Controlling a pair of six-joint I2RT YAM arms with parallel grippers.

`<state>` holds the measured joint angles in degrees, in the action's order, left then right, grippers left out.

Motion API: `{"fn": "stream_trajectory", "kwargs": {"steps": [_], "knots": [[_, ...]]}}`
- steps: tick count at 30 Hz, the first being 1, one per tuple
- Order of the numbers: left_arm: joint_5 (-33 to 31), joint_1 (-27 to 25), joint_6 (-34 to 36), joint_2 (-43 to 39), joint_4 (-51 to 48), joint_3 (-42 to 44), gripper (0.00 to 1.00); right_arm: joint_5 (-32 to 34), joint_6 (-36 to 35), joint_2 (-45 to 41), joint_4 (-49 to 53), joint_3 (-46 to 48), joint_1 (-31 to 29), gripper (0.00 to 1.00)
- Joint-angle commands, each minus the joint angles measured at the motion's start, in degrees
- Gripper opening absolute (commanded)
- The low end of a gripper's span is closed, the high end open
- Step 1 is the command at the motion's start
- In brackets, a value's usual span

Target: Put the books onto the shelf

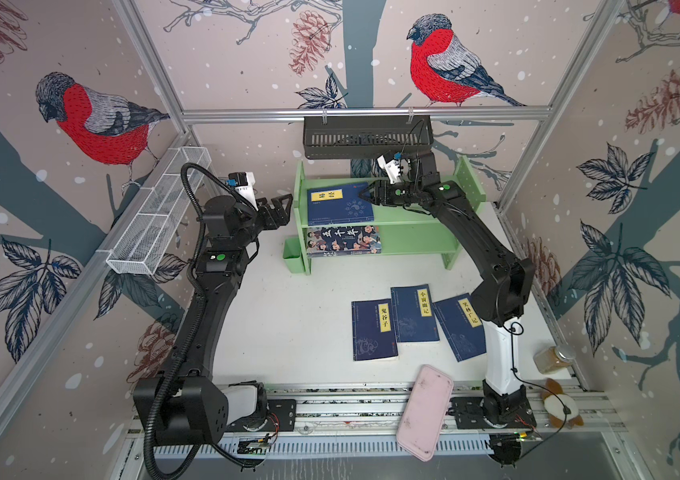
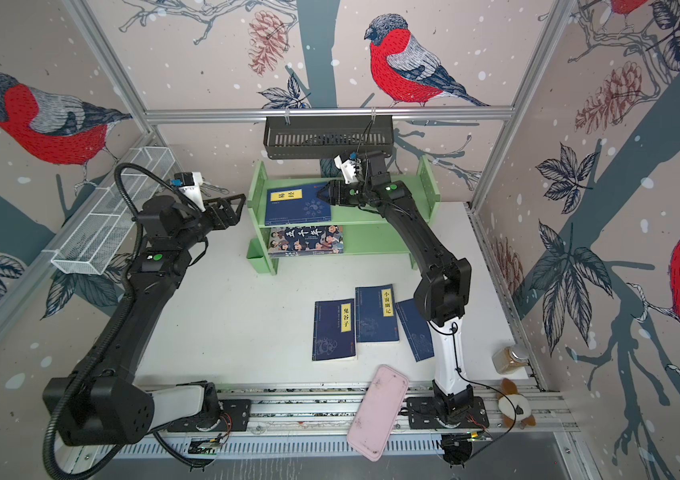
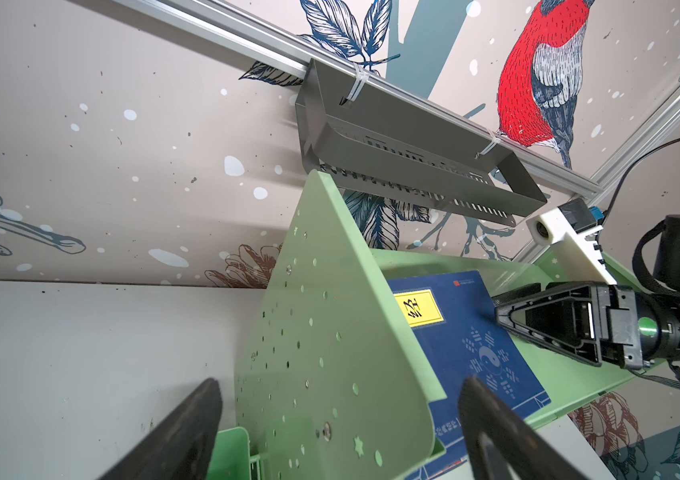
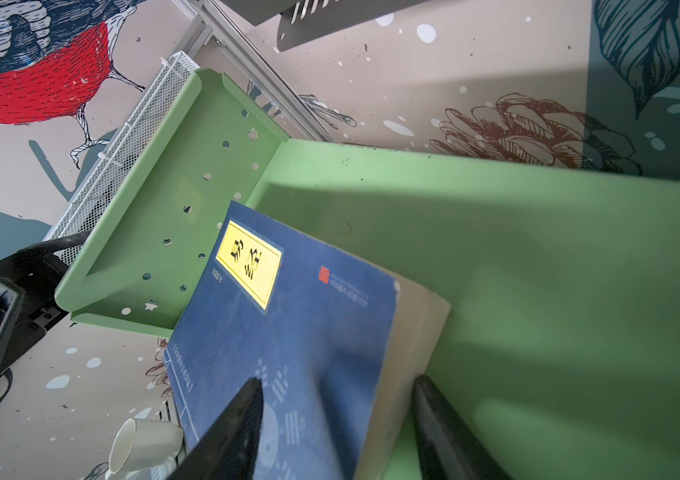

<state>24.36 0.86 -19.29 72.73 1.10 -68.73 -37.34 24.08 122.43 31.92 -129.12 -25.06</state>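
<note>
The blue book (image 1: 340, 205) lies flat at the left end of the shelf (image 1: 413, 241), top board, poking over the near edge, so the open, empty right gripper (image 1: 365, 194) at its corner could knock it down.

We recorded: light green shelf (image 1: 413, 240); navy books (image 1: 374, 330) (yellow labels); pink case (image 1: 425, 411); black slotted basket (image 1: 365, 137); white mesh basket (image 1: 159, 212).
</note>
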Motion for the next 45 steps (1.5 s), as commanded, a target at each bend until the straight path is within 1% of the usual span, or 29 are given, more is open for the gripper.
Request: {"fn": "stream_trajectory", "kwargs": {"steps": [1,7,11,15,17,20,29,35,45], "knots": [[1.0,0.0,-0.5,0.0,4.2,0.3,0.89,-0.2,1.1,0.4,1.6,-0.4,-0.4,0.59],[1.0,0.0,-0.6,-0.2,4.5,1.0,0.89,1.7,2.2,-0.4,1.7,-0.1,-0.9,0.62],[1.0,0.0,-0.4,-0.2,4.4,1.1,0.89,2.3,2.5,-2.5,0.5,2.5,-1.2,0.63],[0.9,0.0,-0.2,-0.3,4.2,1.4,0.89,5.8,2.0,-4.8,1.4,4.9,-1.2,0.64],[1.2,0.0,-0.2,-0.5,4.1,1.8,0.89,7.3,1.9,-7.0,0.9,7.6,-1.2,0.64],[1.6,0.1,-0.3,-0.6,4.2,2.5,0.89,6.6,2.6,-9.9,-1.3,12.3,-1.3,0.63],[2.8,0.0,-1.2,0.1,5.1,3.4,0.89,4.5,3.4,-13.5,-3.8,19.0,-2.7,0.62],[3.2,0.0,-1.5,0.4,5.6,3.4,0.88,3.8,4.5,-14.6,-5.9,21.7,-3.3,0.61],[3.6,0.0,-1.8,0.2,5.9,3.6,0.88,3.9,5.2,-14.7,-6.5,22.2,-4.7,0.61]]}}
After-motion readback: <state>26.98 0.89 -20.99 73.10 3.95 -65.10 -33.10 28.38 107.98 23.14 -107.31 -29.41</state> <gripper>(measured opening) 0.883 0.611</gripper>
